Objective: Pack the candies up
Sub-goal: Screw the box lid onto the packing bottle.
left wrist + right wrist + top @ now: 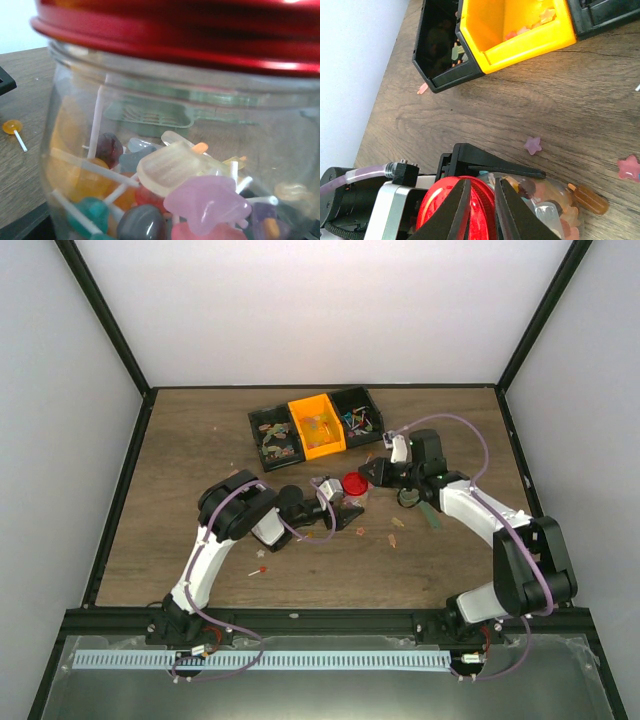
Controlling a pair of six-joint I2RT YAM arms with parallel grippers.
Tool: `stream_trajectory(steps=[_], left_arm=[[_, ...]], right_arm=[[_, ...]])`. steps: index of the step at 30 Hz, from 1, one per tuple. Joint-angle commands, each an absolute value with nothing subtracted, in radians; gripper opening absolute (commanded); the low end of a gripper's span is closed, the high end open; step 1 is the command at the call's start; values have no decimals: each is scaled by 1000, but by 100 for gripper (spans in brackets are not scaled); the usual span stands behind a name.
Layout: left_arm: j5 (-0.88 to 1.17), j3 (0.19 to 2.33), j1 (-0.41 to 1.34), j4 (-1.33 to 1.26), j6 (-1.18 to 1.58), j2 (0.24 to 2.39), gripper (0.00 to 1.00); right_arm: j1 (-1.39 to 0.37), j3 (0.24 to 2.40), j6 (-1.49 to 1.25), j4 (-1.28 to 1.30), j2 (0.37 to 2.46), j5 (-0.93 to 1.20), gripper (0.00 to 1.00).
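Wood-grain brown surface (180, 460): nearest arm bases, stray white-stick lollipop (259, 570), lower centre-left of top view. Mid-frame, left pincer (335, 508) clamps clear glass jar (75, 90); small multicoloured candies (200, 200) mostly inside. Round red metal lid (432, 205) on jar mouth; right pincer (482, 212) over it, fingers nearly together, hold on lid cannot tell. Risk: lid seats crooked, or jar twists in clamp and tips. Farther, upper centre, orange plastic bin (318, 425) flanked by black bins (270, 435) blocks travel; freer room toward frame's left.

The lid (175, 35) is red, the jar (67, 95) clear, candies (205, 200) multicoloured, bin (530, 47) orange.
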State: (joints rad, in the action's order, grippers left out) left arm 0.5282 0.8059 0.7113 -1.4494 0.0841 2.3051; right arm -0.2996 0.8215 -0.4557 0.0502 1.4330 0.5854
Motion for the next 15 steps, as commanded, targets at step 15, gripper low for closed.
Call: stream_trajectory(steps=[15], left_arm=[[545, 820, 708, -1461, 97, 2345, 79]], right_arm=[[-295, 776, -413, 25, 1421, 644, 1]])
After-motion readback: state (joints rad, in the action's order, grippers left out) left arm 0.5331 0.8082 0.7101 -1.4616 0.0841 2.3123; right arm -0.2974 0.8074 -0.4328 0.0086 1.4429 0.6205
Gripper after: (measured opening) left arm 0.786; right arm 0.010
